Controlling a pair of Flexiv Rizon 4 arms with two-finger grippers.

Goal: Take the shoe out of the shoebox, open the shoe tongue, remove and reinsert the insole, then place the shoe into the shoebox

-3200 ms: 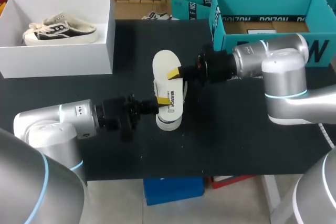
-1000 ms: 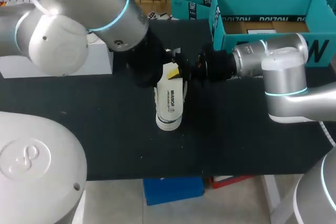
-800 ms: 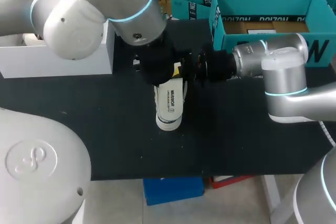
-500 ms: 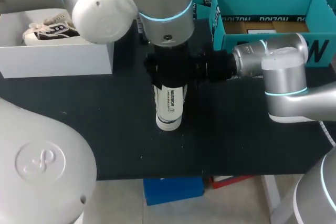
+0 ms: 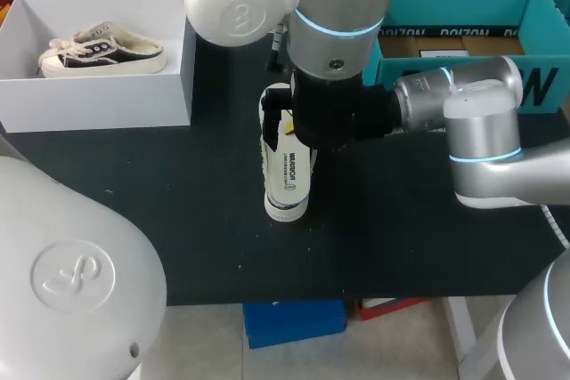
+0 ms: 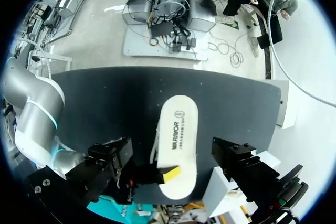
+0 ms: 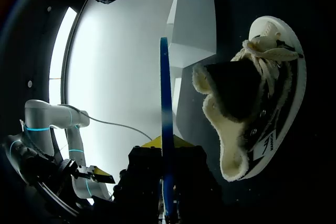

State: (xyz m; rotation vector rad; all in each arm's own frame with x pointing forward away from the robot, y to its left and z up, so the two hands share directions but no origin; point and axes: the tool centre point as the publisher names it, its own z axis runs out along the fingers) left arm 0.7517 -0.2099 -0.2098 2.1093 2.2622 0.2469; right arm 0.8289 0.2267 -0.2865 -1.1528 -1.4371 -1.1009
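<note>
Locate the shoe upright on its sole at the middle of the table, well apart from the white shoebox at the far left corner. Disregard the second shoe lying inside that shoebox. Read the long axis of the shoe as running from the near edge to the far edge, with the heel toward the near edge and the laces and toe toward the far edge.

Find the insole directly above the shoe, flat, printed face up, on the same axis. Confirm in the right wrist view a gap between its blue edge and the fleece-lined mouth: apart, not yet seated.

Treat the right tool as clamped on the insole at its far half, entering across the long axis from the table's right edge. Note one yellow tip on the upper face; presumably the other, hidden beneath, bears on the underside.

Note the left tool directly above the insole, pointing straight down. Record its state as wide open.

Judge the coming move as reinsertion: dip the far end under the laces first, then lower the heel end. Count the right tool as the nearer.
</note>
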